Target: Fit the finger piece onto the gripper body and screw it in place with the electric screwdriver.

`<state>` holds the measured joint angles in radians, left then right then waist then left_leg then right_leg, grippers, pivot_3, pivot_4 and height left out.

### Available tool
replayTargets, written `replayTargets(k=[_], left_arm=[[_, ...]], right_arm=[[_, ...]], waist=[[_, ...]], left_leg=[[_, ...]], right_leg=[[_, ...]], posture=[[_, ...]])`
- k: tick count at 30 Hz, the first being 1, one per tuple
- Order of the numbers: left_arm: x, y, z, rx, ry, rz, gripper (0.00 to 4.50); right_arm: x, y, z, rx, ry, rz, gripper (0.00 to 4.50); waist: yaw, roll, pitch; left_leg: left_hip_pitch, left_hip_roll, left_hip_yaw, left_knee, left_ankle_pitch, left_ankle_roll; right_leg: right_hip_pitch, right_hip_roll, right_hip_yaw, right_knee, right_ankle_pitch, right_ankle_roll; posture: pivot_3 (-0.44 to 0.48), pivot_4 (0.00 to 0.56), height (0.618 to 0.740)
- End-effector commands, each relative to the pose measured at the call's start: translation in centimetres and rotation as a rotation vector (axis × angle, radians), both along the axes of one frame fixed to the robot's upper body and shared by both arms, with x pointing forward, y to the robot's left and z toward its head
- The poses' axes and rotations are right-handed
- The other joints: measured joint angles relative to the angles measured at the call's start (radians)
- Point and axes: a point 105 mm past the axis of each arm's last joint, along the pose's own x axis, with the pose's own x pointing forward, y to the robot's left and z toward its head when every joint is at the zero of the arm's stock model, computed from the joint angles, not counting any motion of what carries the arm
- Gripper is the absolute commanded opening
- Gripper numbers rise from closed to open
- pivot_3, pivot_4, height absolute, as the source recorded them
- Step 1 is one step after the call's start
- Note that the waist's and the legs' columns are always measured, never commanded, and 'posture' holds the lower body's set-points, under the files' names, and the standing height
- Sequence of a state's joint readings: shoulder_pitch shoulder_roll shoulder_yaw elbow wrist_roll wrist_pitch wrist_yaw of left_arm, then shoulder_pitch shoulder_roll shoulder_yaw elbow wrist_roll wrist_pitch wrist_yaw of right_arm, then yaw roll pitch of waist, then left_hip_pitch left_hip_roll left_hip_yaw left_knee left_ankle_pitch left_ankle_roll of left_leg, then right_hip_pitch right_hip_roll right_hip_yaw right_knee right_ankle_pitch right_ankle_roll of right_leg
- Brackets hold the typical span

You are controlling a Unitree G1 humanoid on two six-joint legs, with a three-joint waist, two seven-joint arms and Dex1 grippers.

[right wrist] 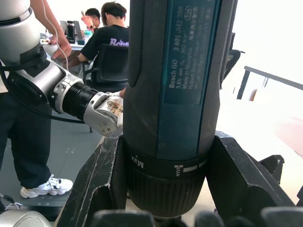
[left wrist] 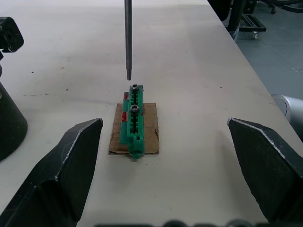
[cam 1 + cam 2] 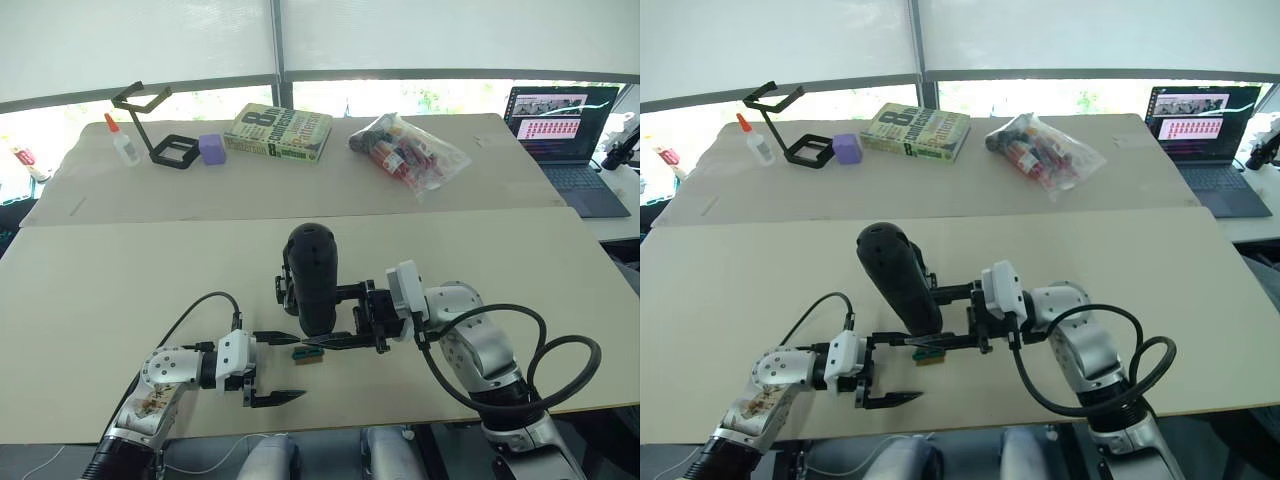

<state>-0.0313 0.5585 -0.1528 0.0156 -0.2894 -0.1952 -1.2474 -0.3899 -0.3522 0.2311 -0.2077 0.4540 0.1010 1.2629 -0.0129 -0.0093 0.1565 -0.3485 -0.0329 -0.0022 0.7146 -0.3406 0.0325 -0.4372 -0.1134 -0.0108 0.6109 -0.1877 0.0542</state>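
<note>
Gripping the electric screwdriver (image 1: 175, 104), the right hand (image 3: 370, 325) holds its bit above a green block (image 2: 133, 120); left hand (image 2: 165, 156) wide.

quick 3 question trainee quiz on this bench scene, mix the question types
1. True or false: the right gripper holds the thick black electric screwdriver upright.
2. The screwdriver's thin metal bit hangs above: A) the purple block B) the small green block on brown card C) the laptop
3. Fill in: the left gripper is ____, with the green block lying between its black fingers.

Key: 1 true; 2 B; 3 open
</note>
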Motion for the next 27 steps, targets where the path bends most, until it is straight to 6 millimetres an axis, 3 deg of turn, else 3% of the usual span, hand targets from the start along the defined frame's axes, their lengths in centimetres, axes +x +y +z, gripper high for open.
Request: replayTargets(k=[1,27], left_arm=[[-0.29,0.43,-0.71,0.019,0.026,0.019,4.5],[-0.59,-0.13,-0.33,0.001,0.034,0.023,4.5]], right_arm=[[-0.56,0.22,1.16,0.026,-0.049,0.028,1.95],[-0.5,0.44,1.01,0.011,-0.055,0.022,1.95]], waist=[[0.0,0.0,0.0],[0.0,0.0,0.0]], left_leg=[[0.0,0.0,0.0,0.0,0.0,0.0],[0.0,0.0,0.0,0.0,0.0,0.0]], right_leg=[[0.0,0.0,0.0,0.0,0.0,0.0],[0.0,0.0,0.0,0.0,0.0,0.0]], posture=[[0.0,0.15,0.74],[0.0,0.15,0.74]])
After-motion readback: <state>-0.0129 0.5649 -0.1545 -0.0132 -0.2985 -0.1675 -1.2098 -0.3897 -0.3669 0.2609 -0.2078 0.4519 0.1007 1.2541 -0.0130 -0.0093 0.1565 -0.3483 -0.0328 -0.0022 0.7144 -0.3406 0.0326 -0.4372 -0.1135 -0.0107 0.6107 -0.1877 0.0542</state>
